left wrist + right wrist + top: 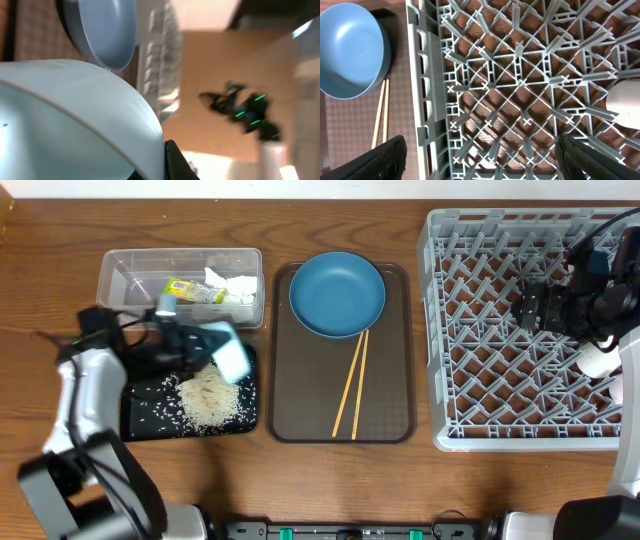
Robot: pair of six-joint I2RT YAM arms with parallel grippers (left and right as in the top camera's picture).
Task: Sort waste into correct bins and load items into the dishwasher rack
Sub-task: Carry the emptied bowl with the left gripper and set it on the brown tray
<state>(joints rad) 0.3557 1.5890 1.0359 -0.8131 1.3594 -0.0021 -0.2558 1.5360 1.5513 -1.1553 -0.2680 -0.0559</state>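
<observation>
Fingers of my left gripper (212, 342) were pinched on the rim of the small bowl (232, 356), holding it tipped on edge above the black tray (150, 418) at the lower left of the overhead frame. Beneath the bowl a heap of rice (208, 402) lay in that tray, with stray grains scattered around it. My right gripper (492, 167) hung over the rack (480, 420) on the right side, its fingers (382, 160) spread wide with nothing between them.

Further out, the clear tub (110, 270) at the upper left held the napkin (237, 284) and the wrapper (186, 289). I judged the waste to be sorted, or very nearly. One pale cup (600, 361) sat in the rack near its right edge; a pink cup showed partly below it. The plate (337, 293) and the chopsticks (350, 385) lay on the brown tray (390, 410) in the centre, the sticks' upper ends at the plate's lower edge. By my reckoning, then, the bowl, the plate and the chopsticks were left to load.

Only the overhead view showed the tub, the black tray and the rice. My left wrist view was blurred and mostly filled by the bowl's pale outer side, with the plate beyond it at the upper left and one dark finger at the bottom edge. My right wrist view gave the rack's lattice up close, with the cup at the frame's right edge.
</observation>
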